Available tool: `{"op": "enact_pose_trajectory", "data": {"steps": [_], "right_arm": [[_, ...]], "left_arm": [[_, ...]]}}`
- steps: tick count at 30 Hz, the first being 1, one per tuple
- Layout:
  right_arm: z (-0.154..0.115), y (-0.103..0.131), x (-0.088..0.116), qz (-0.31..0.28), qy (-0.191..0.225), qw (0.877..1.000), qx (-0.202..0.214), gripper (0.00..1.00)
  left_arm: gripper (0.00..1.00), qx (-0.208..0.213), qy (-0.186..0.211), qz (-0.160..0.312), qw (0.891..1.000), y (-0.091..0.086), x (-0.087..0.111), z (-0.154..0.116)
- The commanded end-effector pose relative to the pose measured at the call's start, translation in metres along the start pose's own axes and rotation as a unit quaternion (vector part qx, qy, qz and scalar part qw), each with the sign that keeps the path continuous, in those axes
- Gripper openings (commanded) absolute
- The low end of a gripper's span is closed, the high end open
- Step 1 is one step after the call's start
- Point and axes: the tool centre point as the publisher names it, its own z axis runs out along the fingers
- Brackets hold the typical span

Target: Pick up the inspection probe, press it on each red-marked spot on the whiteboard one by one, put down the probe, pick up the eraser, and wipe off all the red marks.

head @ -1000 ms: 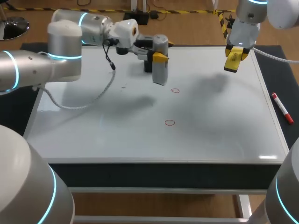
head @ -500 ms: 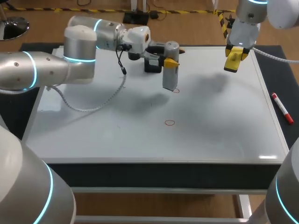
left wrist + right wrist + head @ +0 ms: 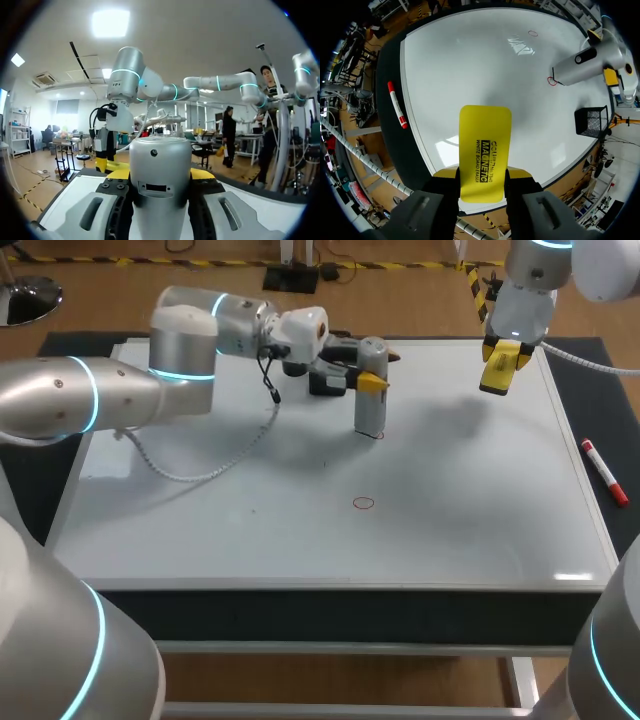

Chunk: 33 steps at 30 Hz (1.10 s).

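The grey cylindrical probe (image 3: 371, 390) stands upright in my left gripper (image 3: 372, 376), which is shut on it. Its lower end rests at the upper red circle (image 3: 378, 435) on the whiteboard (image 3: 250, 530) and partly covers it. A second red circle (image 3: 363, 503) lies nearer the front. In the left wrist view the probe (image 3: 160, 175) fills the gap between the yellow-tipped fingers (image 3: 118, 174). My right gripper (image 3: 498, 373) hangs above the board's far right, shut on the yellow eraser (image 3: 499, 367); the eraser (image 3: 485, 150) shows again in the right wrist view, with the probe (image 3: 575, 67) and both circles (image 3: 551, 81) ahead.
A red marker (image 3: 604, 472) lies off the board's right edge on the dark mat. A black mesh holder (image 3: 326, 384) stands at the board's far edge, just behind the probe. A cable (image 3: 215, 465) from the left wrist loops down over the board's left part.
My left arm has carried the probe to the right and down, from left of the upper red circle onto it. The right arm with the eraser has not moved.
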Motion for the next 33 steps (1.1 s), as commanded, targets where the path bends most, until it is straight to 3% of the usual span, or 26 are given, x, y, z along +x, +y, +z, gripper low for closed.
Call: {"op": "enact_pose_trajectory", "data": {"steps": [1,12,33], "right_arm": [[-0.001,-0.001,0.001,-0.001,0.001,1.0,0.0,0.0],[-0.001,-0.001,0.001,-0.001,0.001,1.0,0.0,0.0],[-0.001,-0.001,0.001,-0.001,0.001,1.0,0.0,0.0]], "left_arm": [[0.0,0.001,-0.002,-0.003,1.0,0.005,-0.007,0.003],[0.0,-0.001,-0.018,-0.02,1.0,0.016,-0.012,0.004],[0.0,0.0,-0.02,-0.035,0.999,0.02,-0.008,0.004]]}}
